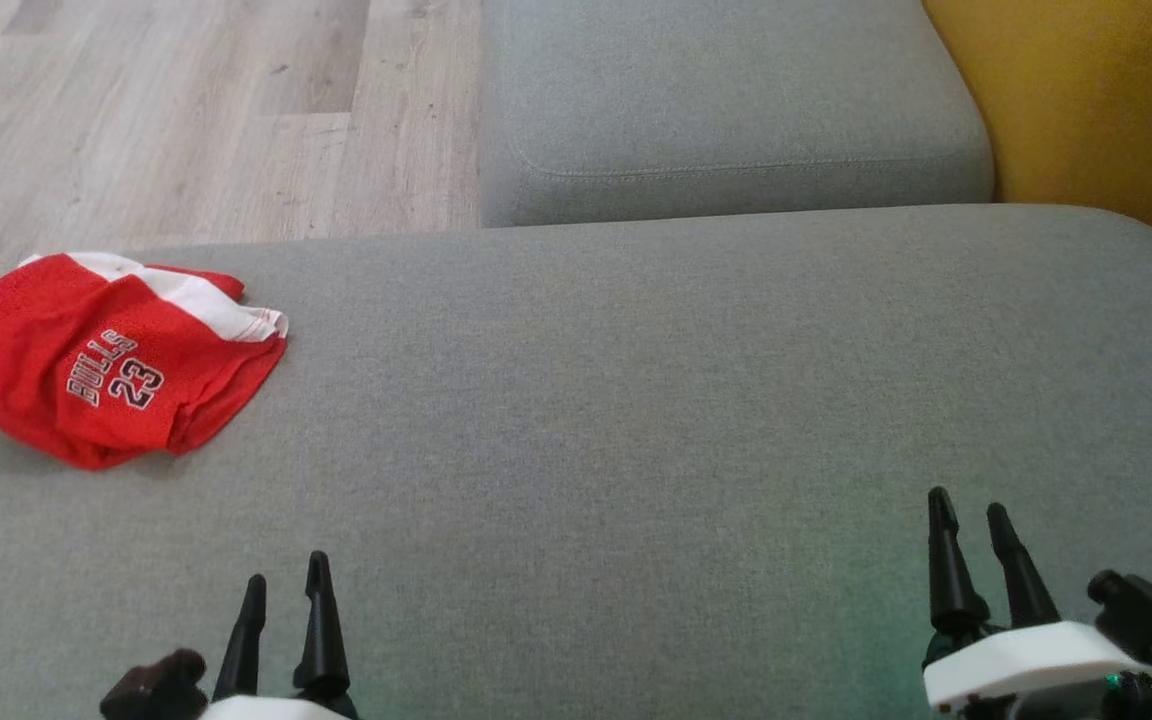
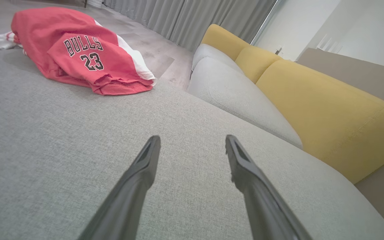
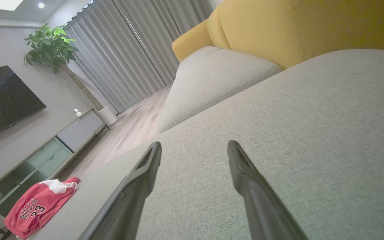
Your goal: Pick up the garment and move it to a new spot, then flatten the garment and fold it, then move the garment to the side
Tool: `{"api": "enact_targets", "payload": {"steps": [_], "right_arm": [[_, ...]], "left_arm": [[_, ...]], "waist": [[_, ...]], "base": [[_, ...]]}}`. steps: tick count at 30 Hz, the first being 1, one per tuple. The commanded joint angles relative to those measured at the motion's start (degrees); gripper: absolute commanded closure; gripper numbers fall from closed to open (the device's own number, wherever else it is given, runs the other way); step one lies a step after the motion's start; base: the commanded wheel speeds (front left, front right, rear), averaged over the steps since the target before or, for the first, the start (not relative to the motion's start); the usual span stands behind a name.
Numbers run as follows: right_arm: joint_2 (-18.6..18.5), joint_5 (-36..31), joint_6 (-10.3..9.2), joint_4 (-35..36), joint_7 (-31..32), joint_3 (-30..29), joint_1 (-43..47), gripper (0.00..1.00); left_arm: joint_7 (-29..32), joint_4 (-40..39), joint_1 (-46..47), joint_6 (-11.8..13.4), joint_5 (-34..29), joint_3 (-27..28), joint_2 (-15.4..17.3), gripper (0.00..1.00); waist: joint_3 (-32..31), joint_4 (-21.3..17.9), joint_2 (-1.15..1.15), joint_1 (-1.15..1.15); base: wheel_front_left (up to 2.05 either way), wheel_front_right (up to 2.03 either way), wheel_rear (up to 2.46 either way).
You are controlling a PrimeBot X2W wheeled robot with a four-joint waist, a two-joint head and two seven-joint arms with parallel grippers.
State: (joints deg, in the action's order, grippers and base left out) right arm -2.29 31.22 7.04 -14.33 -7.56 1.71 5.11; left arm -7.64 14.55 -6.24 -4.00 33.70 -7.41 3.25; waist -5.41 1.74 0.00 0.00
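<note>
Head view gives us the big grey seat cushion [image 1: 636,400] first, spreading across most of the frame; beyond it lies a second grey cushion [image 1: 726,100], and on the right a yellow backrest [image 1: 1086,100] rises behind both; pale wooden floor [image 1: 186,110] shows at the upper left. From the right wrist view we also make out long grey curtains [image 3: 128,53], a dark television [image 3: 2,100] on the wall, a low cabinet [image 3: 75,133] beneath it and a leafy potted plant [image 3: 48,43] beside the curtains.

The garment [image 1: 106,360], red with white trim, lies bunched at the far left of the big seat cushion, close to the edge that meets the floor; on it we read "BULLS" and, under that, "23", in black characters edged with white, slanting in the head view.

The left gripper [image 1: 287,568] sits at the lower left, its two dark fingers parted with bare grey fabric between them, holding nothing; the right gripper [image 1: 968,500], at the lower right, is likewise spread wide and empty; both are well apart from the garment, the left one nearer to it.
</note>
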Motion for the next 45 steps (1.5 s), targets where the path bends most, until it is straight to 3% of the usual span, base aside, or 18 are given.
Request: {"api": "enact_targets", "payload": {"steps": [1,31,39,45], "right_arm": [[-0.45,-2.1,0.31,2.09,-0.97,1.42,-1.4,0.0],[-0.56,-23.2,0.43,-0.95,-6.21,4.53,-0.39,0.0],[-0.58,-27.81,0.45,-1.54,-7.39,4.89,-0.26,0.0],[-0.59,-27.85,0.45,-1.89,-7.43,4.77,-0.36,0.0]], "left_arm": [[-0.84,-1.57,1.33,0.46,-2.02,0.77,0.68,0.0],[-2.53,-0.65,-0.71,4.18,-18.69,-0.09,2.25,0.0],[-3.31,-0.91,-1.49,5.0,-22.32,-0.48,2.57,0.0],[-3.0,-1.29,-1.79,5.54,-21.71,-0.28,2.55,0.0]], "waist": [[-0.12,0.03,0.0,0.0],[-1.78,0.49,0.0,0.0],[-2.08,0.57,0.0,0.0],[-1.98,0.56,0.0,0.0]], "base": [[0.0,0.0,0.0],[0.0,0.0,0.0],[0.0,0.0,0.0],[0.0,0.0,0.0]]}}
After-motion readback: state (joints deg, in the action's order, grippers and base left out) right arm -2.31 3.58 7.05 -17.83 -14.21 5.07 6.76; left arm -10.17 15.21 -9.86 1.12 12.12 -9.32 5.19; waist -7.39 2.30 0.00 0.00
